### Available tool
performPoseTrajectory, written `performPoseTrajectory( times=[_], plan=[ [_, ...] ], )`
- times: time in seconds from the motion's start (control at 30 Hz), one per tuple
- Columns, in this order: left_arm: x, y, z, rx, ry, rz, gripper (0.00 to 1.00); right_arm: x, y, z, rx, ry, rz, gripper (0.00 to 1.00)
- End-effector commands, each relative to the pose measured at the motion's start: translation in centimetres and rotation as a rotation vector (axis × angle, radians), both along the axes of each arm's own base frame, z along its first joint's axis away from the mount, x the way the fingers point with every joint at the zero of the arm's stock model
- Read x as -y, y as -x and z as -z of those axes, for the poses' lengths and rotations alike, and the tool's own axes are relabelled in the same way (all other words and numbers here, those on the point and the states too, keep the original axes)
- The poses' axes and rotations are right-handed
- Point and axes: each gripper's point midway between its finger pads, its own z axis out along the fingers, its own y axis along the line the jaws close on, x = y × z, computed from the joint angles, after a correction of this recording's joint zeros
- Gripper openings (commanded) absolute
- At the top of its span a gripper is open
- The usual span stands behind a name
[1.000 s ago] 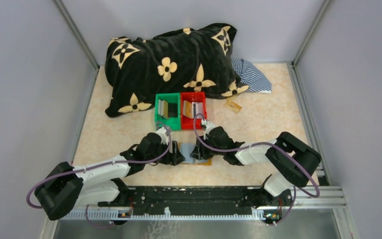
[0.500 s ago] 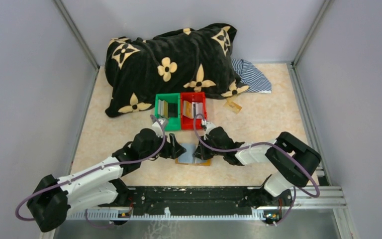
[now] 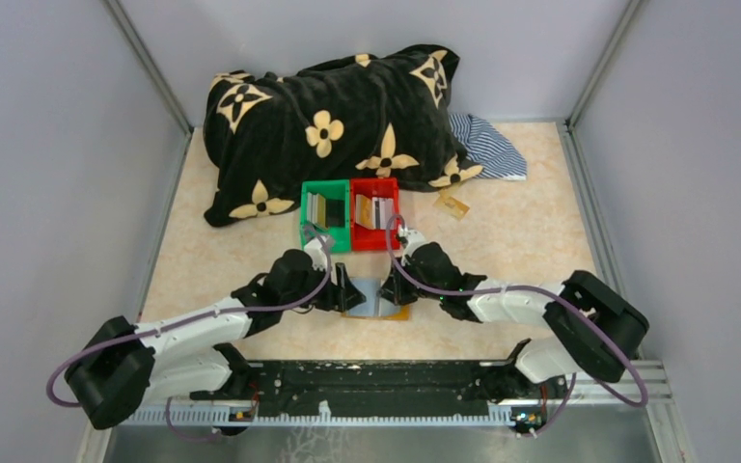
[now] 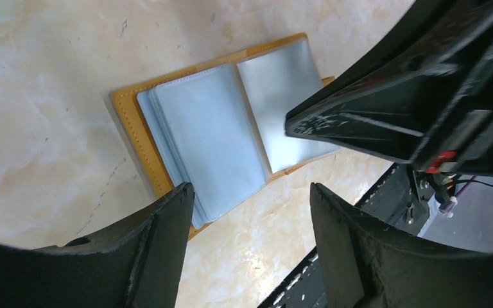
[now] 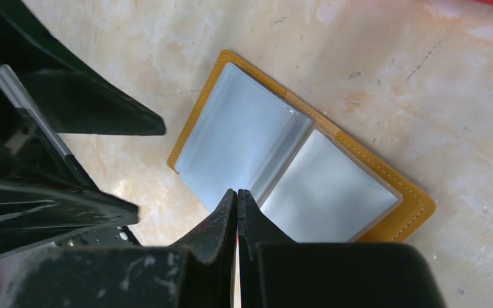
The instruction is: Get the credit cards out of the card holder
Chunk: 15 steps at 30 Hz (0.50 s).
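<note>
Pressing flat against each other, the right fingers [image 5: 237, 212] are clenched, and I can make out nothing caught between them. Their tip hangs over the middle fold of the card holder [image 5: 334, 192]; whether it touches the fold I cannot tell. The left fingers [image 4: 173, 218] are spread apart, released and grasping nothing. In the left wrist view they sit over one edge of the holder, with one tip above the tan border and the stack of sleeves.

The card holder lies open and flat on the desk [image 3: 203, 260], silvery grey sleeves facing up inside a tan leather border. From the top view it sits between the two sets of fingers, which come in from the left and the right.

Just beyond it stand a green bin [image 3: 331, 243] and a red bin [image 3: 365, 238], touching side by side. Cards [image 3: 316, 208] stand on edge in both bins, gold-tan and grey. Behind the bins a black blanket [image 3: 328, 116] with tan flowers is heaped at the back of the desk, and a striped cloth [image 3: 487, 145] pokes out at its right.
</note>
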Motion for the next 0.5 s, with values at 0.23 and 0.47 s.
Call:
performPoseTrajectory(
  times=[0.23,0.47],
  plan=[
    [1.2,0.3,1.6,-0.035,0.024,0.045,0.73,1.4,-0.4,-1.3,0.041,-0.008,0.041,0.0],
    [1.6,0.5,2.7,-0.065,0.025,0.055,0.73,1.9,-0.3,-0.2,0.021,0.012,0.048,0.0]
  ],
)
